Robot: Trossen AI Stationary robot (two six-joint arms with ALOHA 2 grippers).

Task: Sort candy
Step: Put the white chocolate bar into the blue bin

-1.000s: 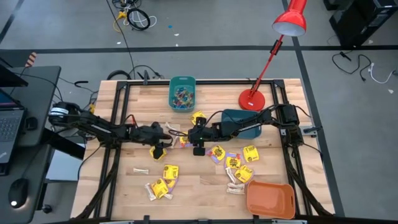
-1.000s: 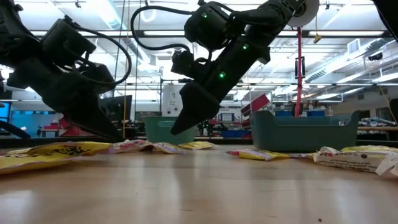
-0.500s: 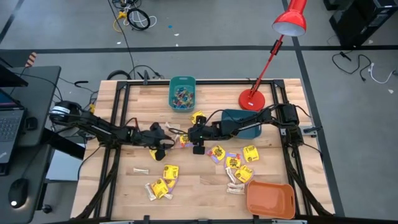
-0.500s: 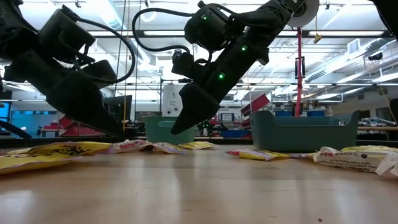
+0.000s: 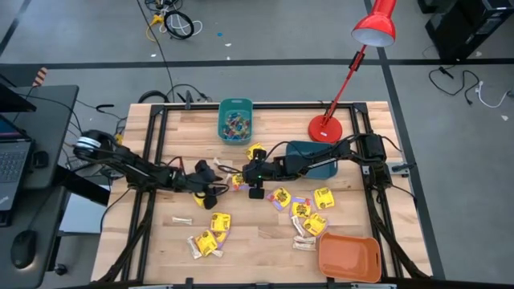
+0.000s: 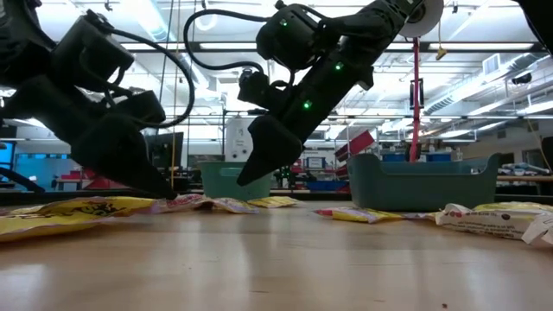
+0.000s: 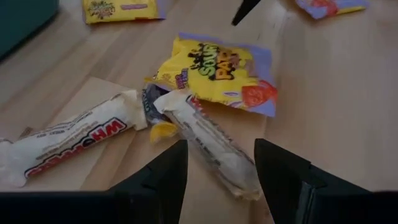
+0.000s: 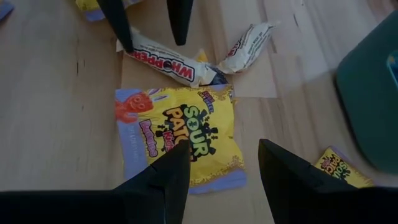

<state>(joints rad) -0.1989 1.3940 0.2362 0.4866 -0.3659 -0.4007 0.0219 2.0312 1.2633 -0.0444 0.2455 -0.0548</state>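
Between my two grippers lies a small heap of candy: a yellow Sour Patch packet, a white Whoppers stick and a second white stick, all flat on the wood. My left gripper is open and slants down at the heap from the table's left. Its fingers stand on either side of the second stick's near end without plainly touching it. My right gripper is open too, hovering above the yellow packet's edge from the right. In the high view they are at left and right.
A small teal bin with tiny coloured pieces stands at the far edge, a dark teal bin under my right arm, an orange bin at the near right. More yellow packets and white sticks lie nearer. A red lamp's base stands at the far right.
My left gripper has crept toward the table's right, closer to the heap of candy, swinging a little and sinking toward the wood as it went. It stays open. My right gripper and the candy have kept still.
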